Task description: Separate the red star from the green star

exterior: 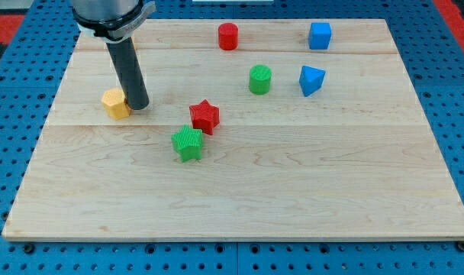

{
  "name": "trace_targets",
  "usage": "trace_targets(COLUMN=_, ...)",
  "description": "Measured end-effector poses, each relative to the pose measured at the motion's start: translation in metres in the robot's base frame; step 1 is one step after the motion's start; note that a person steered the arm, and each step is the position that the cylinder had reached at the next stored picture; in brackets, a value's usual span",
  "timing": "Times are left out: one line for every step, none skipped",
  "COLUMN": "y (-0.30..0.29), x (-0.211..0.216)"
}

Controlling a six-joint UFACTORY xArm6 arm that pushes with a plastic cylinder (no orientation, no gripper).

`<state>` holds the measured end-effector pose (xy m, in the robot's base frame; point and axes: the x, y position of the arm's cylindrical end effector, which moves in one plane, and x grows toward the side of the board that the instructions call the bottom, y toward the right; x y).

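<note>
My tip is a plain rod end with no claw, so there is nothing on it to part or clamp. The dark rod comes down from the view's top left, nearly upright, and its end rests on the wooden board in the left part of the view. The tip is just beside the yellow block, on that block's right side; I cannot tell for sure whether the two touch. The yellow block's shape looks many-sided, perhaps a hexagon.

To the view's right of the tip, near the middle of the board, lie the two stars. The red star sits up and to the right of the green star. They lie just beside each other, corner toward corner, and seem to touch or nearly touch. The tip is well apart from both, with bare wood between it and them.

Further toward the view's right is a green cylinder, and beside that a blue wedge-like block. Along the view's top edge stand a red cylinder and a blue cube.

The board lies on a blue pegboard surface. No bins or trays show.
</note>
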<state>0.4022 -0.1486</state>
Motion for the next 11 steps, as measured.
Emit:
trace_targets(y=0.016, x=-0.010)
trace_targets(y=0.048, x=-0.029)
trace_targets(y=0.063, x=-0.023)
trace_targets(y=0.043, x=0.014)
trace_targets(y=0.087, x=0.038)
trace_targets(y=0.167, x=0.041)
trace_targets(y=0.230, x=0.041)
trace_targets(y=0.220, x=0.039)
trace_targets(y=0.175, x=0.026)
trace_targets(y=0.170, x=0.017)
trace_targets(y=0.190, x=0.009)
